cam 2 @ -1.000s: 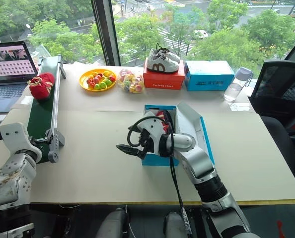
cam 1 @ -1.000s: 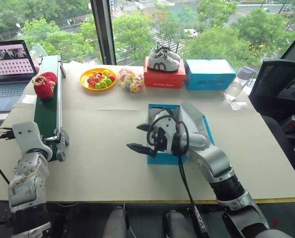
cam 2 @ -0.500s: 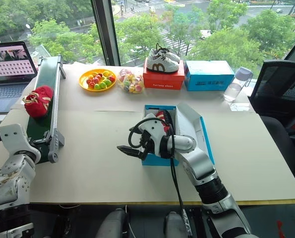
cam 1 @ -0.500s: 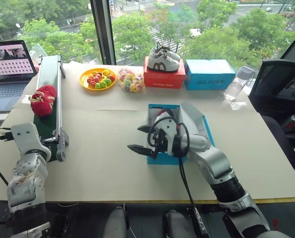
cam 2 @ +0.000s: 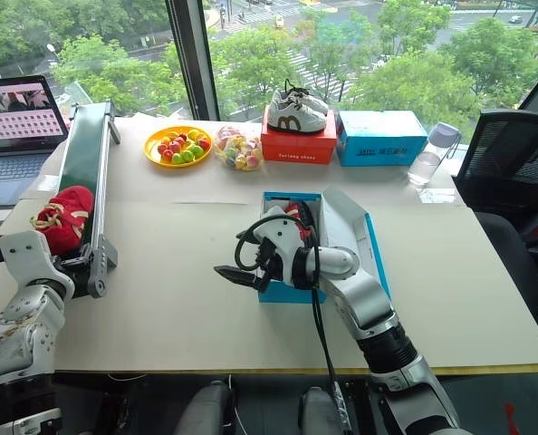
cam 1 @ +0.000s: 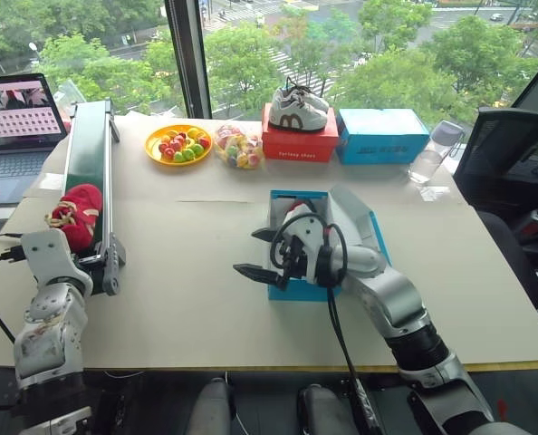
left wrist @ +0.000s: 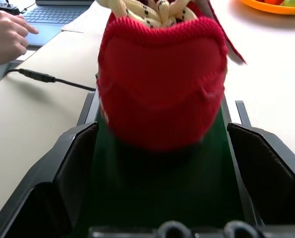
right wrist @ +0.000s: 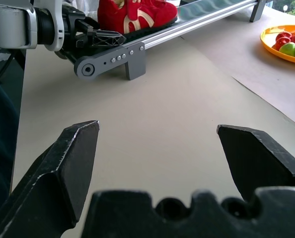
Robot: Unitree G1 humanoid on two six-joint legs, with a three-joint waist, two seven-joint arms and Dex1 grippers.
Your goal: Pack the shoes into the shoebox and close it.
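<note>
One red shoe with cream laces lies on the green conveyor belt near its near end. My left gripper is open at that end, a finger on each side of the belt, and the shoe just reaches its fingertips. The blue shoebox stands open at mid-table, its lid leaning to the right. A bit of red shows inside it. My right gripper hangs open and empty just left of the box's front, pointing at the conveyor.
A laptop and a person's hand are left of the conveyor. At the back stand a yellow fruit plate, a sweets bag, a red box with white sneakers, another blue box and a bottle.
The red shoe has ridden down the belt toward me and now sits at my left gripper. Both grippers stayed where they were, open.
</note>
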